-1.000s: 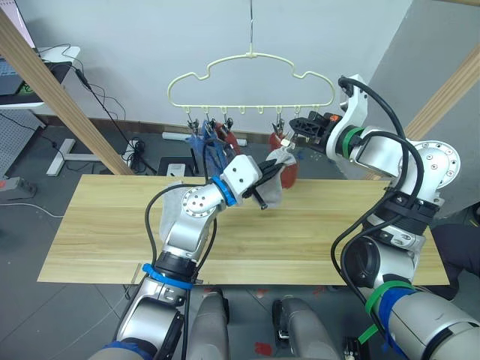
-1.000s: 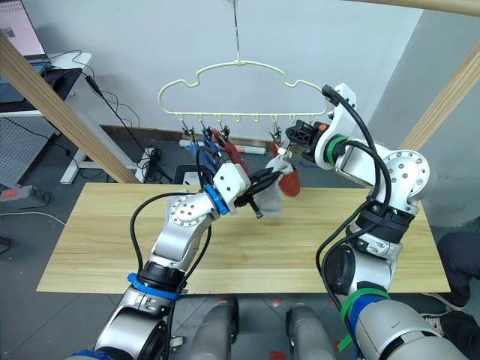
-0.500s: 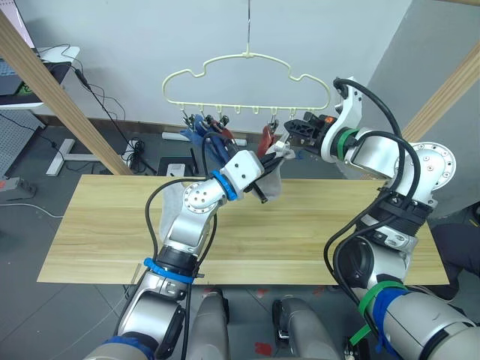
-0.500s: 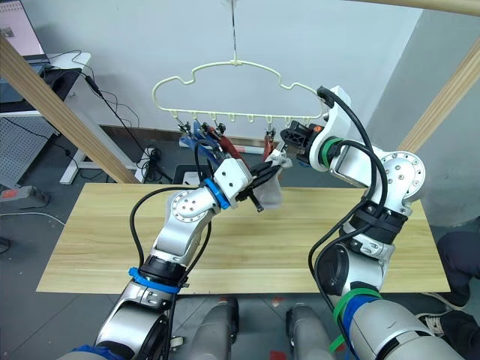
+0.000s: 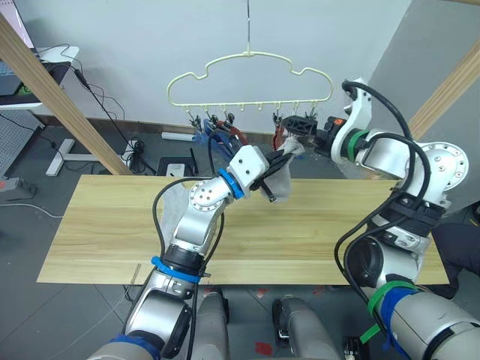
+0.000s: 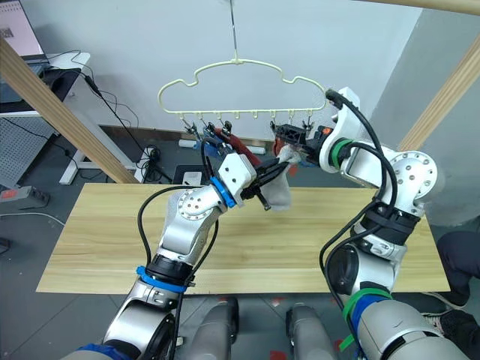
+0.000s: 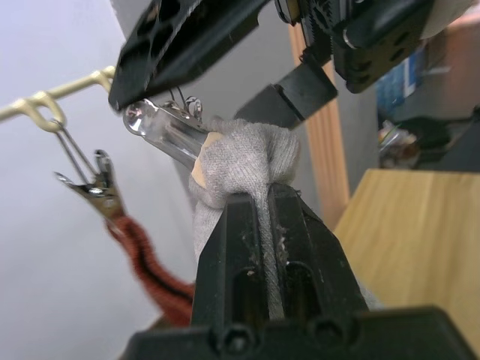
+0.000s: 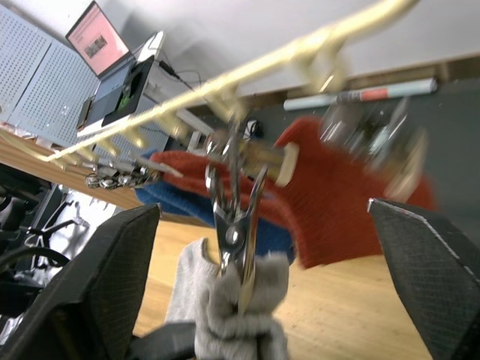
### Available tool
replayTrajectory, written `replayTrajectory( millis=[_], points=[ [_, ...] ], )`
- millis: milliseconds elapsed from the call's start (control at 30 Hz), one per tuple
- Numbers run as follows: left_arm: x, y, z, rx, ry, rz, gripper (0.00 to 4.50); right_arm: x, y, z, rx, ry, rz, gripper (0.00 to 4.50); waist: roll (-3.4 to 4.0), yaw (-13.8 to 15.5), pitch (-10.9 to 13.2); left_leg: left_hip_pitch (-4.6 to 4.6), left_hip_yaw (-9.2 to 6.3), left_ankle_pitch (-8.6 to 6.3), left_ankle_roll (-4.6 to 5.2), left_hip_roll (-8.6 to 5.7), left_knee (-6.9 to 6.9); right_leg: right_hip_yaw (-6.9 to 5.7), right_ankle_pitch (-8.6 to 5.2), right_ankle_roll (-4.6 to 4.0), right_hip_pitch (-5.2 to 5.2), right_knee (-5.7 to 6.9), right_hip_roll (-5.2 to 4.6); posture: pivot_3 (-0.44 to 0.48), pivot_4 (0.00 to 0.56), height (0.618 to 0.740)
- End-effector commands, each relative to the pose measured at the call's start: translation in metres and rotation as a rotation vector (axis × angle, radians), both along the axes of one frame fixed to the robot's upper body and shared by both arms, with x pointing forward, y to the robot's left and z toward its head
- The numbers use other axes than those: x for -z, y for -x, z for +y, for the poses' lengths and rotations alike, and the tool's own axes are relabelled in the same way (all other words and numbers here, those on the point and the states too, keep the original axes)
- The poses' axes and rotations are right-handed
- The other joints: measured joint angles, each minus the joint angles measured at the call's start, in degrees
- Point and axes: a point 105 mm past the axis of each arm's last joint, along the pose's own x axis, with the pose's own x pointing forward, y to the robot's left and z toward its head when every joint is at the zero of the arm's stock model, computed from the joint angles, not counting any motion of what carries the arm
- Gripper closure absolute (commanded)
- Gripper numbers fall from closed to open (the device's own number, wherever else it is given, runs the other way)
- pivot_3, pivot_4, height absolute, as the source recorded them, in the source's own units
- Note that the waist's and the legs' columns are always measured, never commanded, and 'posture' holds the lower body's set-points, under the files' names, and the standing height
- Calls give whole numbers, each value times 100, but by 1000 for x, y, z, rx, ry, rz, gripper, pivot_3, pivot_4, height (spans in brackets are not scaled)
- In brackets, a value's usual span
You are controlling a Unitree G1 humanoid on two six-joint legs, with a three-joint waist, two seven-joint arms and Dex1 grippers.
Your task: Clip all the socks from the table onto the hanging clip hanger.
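Up under the pale-yellow cloud-shaped wire clip hanger (image 5: 250, 81), the left gripper (image 5: 281, 159) is clamped tight on the bunched top of a light grey knit sock (image 7: 244, 161), which touches a small metal clip (image 8: 237, 229), the rest of it draping above the long light wooden table (image 5: 112, 225). Just beside it, the right gripper (image 5: 298, 125) sits at the clip row with its two black fingers (image 8: 426, 259) spread wide apart, and rust red socks (image 8: 330, 195) and blue socks (image 5: 206, 139) hang from other clips.

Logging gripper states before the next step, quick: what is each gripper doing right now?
Left gripper: shut on the light grey sock, held up at a metal clip of the clip hanger.
Right gripper: open, its fingers either side of that clip.
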Motion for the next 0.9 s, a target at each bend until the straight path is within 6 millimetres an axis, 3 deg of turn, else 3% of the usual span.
replayTrajectory(
  millis=[33, 233, 467, 633, 900],
  points=[
    [-13, 7, -8, 60, 95, 53, 3770, -20, 7, -7, -23, -16, -107, 0, 0, -9, 0, 0, 0, 0, 0, 0, 0, 0, 0, 0, 0, 0, 0, 9, 241, 740],
    [-15, 0, -2, 85, 215, 201, 2168, -28, 17, -16, -35, 185, -320, 0, 0, -73, 0, 0, 0, 0, 1, -3, 0, 2, -2, 4, 0, -4, 1, 7, 241, 740],
    [-2, 4, 21, 87, 191, 290, 45, -2, 34, -9, -59, 297, -449, 0, 0, -187, 0, 5, 4, 0, 0, 1, 1, 7, -6, 10, 0, 1, 5, 10, 242, 740],
    [2, 17, 43, 77, 158, 316, 16, 10, 31, -12, 11, 372, -507, 0, 0, -181, 0, 5, 0, 1, -1, 3, 4, 5, -15, 26, 0, 3, 5, 17, 243, 740],
    [-12, 39, 94, -14, 25, 309, 16, 16, 23, -14, 205, 441, -616, 0, 2, -146, 1, 6, -9, 1, -3, 6, 2, 14, -17, 29, 1, 2, 4, 59, 252, 740]
  ],
)
